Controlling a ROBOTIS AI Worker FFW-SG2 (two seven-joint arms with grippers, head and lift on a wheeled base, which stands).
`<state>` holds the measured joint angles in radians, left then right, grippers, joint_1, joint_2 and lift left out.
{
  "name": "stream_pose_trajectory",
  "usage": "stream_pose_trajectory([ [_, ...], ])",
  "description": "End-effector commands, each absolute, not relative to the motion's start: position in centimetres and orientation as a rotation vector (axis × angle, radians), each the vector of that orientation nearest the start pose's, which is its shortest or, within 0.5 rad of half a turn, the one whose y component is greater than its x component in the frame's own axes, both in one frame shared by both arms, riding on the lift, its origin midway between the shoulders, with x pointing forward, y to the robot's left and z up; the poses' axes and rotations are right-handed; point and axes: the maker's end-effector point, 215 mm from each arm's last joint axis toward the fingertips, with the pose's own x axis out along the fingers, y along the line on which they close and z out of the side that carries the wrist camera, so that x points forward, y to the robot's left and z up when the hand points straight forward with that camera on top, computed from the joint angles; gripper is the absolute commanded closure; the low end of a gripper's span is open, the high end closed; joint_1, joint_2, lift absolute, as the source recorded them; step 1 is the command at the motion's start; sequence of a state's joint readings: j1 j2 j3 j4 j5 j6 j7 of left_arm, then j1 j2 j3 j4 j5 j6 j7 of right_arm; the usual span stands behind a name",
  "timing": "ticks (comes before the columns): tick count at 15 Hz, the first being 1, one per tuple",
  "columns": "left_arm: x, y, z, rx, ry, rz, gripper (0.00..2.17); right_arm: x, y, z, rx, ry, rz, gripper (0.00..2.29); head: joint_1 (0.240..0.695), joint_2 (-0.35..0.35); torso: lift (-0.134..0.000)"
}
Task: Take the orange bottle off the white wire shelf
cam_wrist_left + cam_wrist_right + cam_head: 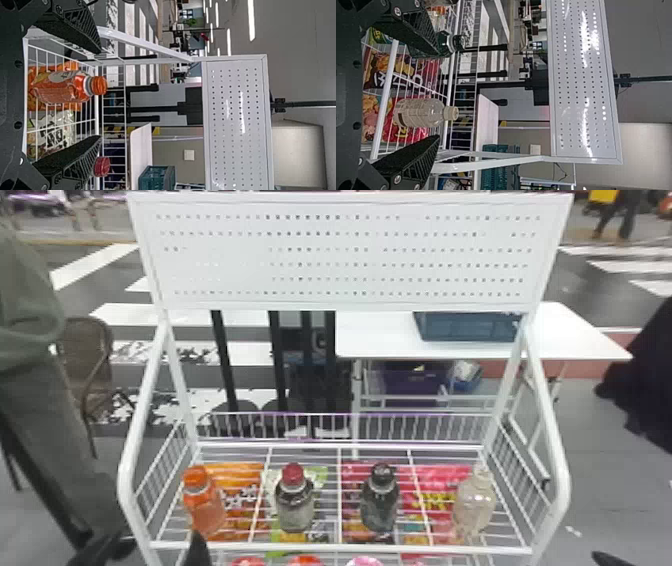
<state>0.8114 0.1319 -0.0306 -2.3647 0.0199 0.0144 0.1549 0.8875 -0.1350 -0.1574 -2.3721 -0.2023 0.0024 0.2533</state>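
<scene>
The orange bottle [204, 505] stands upright at the left end of the white wire shelf [345, 546]. My left gripper [157, 541] is low at the shelf's front left corner. In the left wrist view, the open left gripper [100, 95] has its fingers spread wide, and the orange bottle [63, 88] appears between them, farther off and untouched. My right gripper [609, 559] is near the shelf's right end. Open as well, the right gripper [438, 95] faces the clear bottle [421, 113], holding nothing.
Right of the orange bottle stand a red-capped bottle [295, 500], a black-capped bottle [380, 500] and a clear bottle [475, 502]. Snack bags lie beneath the wires. White side posts [131, 455] flank the shelf. A table [380, 340] with a teal crate [467, 327] stands behind.
</scene>
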Motion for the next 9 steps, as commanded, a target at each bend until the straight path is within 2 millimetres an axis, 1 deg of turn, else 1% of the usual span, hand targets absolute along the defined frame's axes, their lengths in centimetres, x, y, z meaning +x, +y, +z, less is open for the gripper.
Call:
stream_pose_trajectory([
  [1, 36.5, 23.81, -29.32, 0.053, 0.035, 0.039, 0.15, 34.1, -23.55, -30.09, 0.006, 0.078, 0.24, 0.15, 0.499, 0.0, 0.0],
  [9, 36.62, 23.89, -29.61, 0.047, 0.038, 0.043, 0.15, 34.0, -23.43, -29.84, 0.009, 0.073, 0.239, 0.15, 0.499, 0.0, 0.0],
])
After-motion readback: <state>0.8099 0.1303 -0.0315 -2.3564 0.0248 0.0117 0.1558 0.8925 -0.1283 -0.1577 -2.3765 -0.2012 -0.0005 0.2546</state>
